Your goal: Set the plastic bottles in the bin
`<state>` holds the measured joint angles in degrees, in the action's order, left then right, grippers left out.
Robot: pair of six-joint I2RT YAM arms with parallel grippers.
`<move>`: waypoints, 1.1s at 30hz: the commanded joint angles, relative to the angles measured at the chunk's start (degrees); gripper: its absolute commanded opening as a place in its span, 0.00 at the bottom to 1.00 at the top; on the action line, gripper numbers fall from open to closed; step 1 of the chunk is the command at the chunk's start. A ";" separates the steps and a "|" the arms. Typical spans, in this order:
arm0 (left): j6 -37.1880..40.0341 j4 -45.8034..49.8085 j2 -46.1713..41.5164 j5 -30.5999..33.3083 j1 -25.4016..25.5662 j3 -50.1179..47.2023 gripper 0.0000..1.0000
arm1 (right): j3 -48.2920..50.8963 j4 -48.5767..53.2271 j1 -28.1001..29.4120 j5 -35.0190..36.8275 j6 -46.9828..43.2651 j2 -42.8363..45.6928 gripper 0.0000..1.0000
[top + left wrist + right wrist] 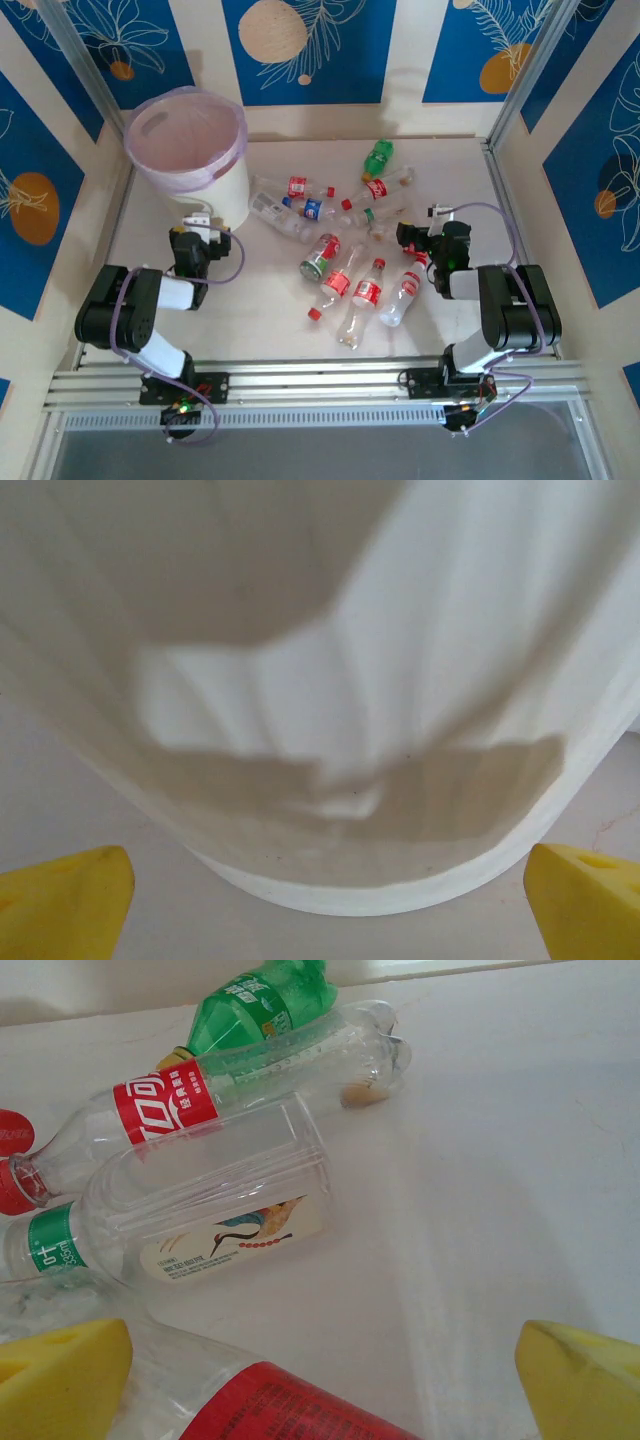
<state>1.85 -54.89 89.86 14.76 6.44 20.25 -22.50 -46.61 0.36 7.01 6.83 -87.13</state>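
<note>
The bin (228,188), a white bucket with a pink liner, stands at the back left. Several plastic bottles lie loose mid-table, among them a green one (378,156) and a red-labelled one (367,292). My left gripper (204,222) is open right in front of the bin; its wall (350,730) rises close ahead between the yellow fingertips (70,900). My right gripper (414,240) is open over the right side of the pile. A red-labelled bottle (260,1405) lies loose by its left finger, with a bird-labelled bottle (210,1210) and the green bottle (265,1005) beyond.
Blue patterned walls and aluminium posts enclose the table on three sides. An aluminium rail (320,380) runs along the near edge by the arm bases. A red-capped bottle lies at the front of the pile. Bare tabletop (520,220) stretches right of the bottles.
</note>
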 commanded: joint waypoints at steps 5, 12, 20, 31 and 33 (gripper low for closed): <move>-0.10 -0.87 -0.04 -2.56 -0.77 0.49 1.00 | -1.38 0.44 -0.27 -1.20 -0.87 -0.14 0.99; -0.15 -0.68 -0.04 -2.64 -0.75 0.57 1.00 | -1.63 0.89 -0.36 -1.55 -0.72 -0.14 0.99; 0.20 0.56 -0.04 -5.00 -1.10 1.08 1.00 | -1.76 1.08 -0.64 -1.99 -0.59 -0.23 0.99; 0.33 6.15 -5.39 -7.14 -1.78 1.98 1.00 | -3.05 4.66 -1.01 -1.88 0.12 1.37 0.99; 0.50 10.07 -8.92 -6.01 -1.57 2.30 1.00 | -6.39 12.25 -1.45 -1.00 0.98 3.34 0.99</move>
<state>2.00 -49.01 85.78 8.58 5.41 20.80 -24.80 -41.67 -0.34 5.76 7.07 -86.70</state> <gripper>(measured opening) 0.997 0.989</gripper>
